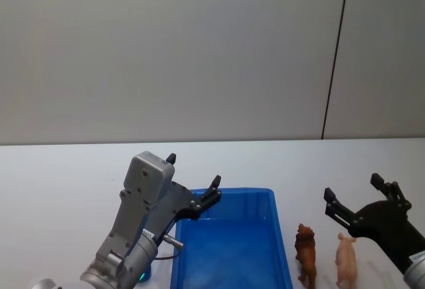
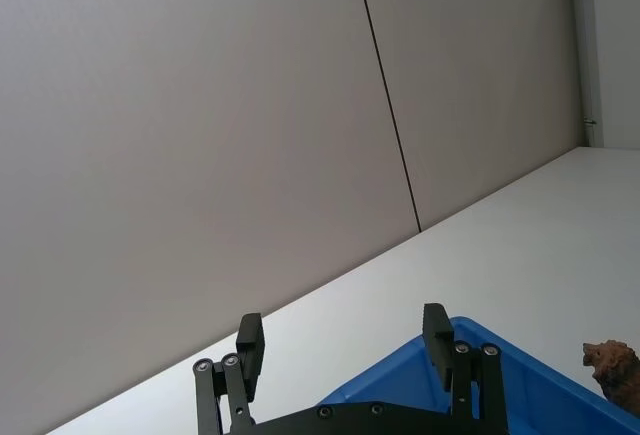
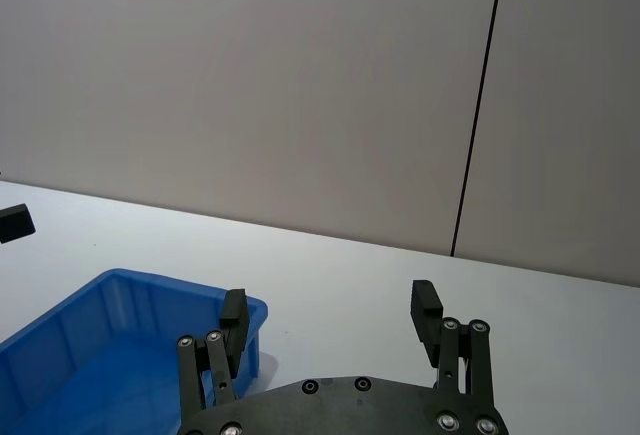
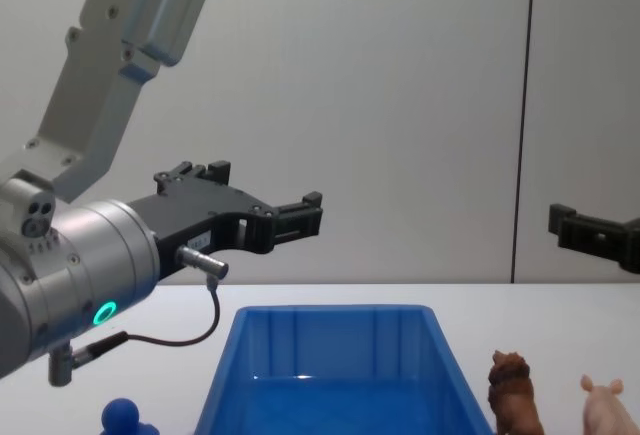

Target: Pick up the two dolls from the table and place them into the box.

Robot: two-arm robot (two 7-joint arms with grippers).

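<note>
Blue box [image 1: 232, 191] near the tabletop's [image 1: 66, 169] front edge, lion [image 1: 306, 254] and pig [image 1: 346, 260] standing beside it toward the right edge. Left hand [image 1: 193, 169] spread wide, empty, over the box; right hand [image 1: 352, 187] likewise, raised near the pig.

Silver-grey left arm [image 4: 90, 245], green ring light [image 4: 105, 312], thin dark cable [image 4: 185, 340], black left gripper [image 1: 193, 169], black right gripper [image 1: 352, 185], silver screws [image 3: 447, 324]

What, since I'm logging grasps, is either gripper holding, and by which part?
Nothing is held. The left gripper, by the box, and the right gripper, by the pig, are open and empty; the lion and pig stand on the table.
</note>
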